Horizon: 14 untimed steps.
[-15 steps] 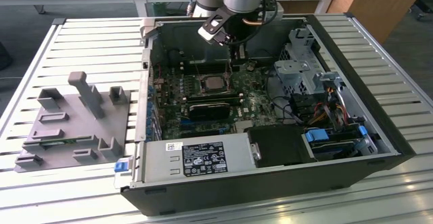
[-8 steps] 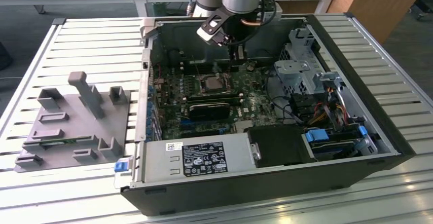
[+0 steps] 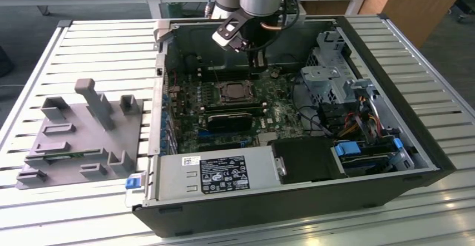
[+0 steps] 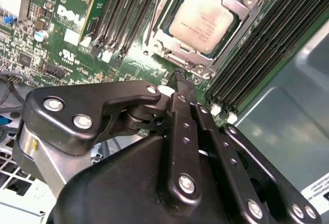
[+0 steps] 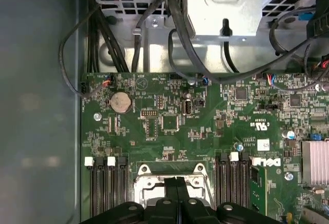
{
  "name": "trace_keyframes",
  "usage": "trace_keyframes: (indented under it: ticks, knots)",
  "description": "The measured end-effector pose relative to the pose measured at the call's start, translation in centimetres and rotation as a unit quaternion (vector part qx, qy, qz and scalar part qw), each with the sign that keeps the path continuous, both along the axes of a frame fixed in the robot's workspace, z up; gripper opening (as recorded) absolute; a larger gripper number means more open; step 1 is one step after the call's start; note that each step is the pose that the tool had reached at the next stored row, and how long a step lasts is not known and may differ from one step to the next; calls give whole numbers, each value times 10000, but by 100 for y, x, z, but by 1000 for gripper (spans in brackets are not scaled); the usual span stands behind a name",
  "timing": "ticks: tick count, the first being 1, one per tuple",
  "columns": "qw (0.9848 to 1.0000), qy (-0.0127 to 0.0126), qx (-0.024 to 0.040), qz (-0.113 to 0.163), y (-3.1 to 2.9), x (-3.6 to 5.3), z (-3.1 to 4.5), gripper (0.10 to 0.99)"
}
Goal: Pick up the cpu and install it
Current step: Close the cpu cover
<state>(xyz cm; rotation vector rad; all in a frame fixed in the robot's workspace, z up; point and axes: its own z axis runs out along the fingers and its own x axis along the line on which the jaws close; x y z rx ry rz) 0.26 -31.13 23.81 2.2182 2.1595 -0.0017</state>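
The cpu (image 3: 236, 92) is a flat square chip with a silver top. It lies in its socket on the green motherboard (image 3: 282, 112) inside the open computer case. In the second wrist view the cpu (image 4: 203, 21) sits within the metal socket frame (image 4: 252, 8). My gripper (image 3: 257, 68) hangs above the board, just beyond the socket, apart from the chip. Its black fingers (image 4: 181, 80) are pressed together with nothing between them. In the first wrist view the gripper (image 5: 177, 185) stands over the socket frame (image 5: 146, 175).
A grey plastic fixture tray (image 3: 82, 140) lies on the slatted table at the exterior view's left. The case holds a black block (image 3: 228, 121), a power supply (image 3: 215, 173), a metal drive cage (image 3: 334, 73) and loose cables (image 3: 356, 121). Memory slots (image 4: 128, 13) flank the socket.
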Motion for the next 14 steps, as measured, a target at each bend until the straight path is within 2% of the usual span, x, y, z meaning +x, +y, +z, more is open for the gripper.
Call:
trace_keyframes:
  ticks: [3,9,14]
  knots:
    - [10000,0,0,0,-5,-39,-7,106]
    - [10000,0,0,-1,-6,-180,-28,106]
    - [10000,0,0,0,-6,-225,-37,106]
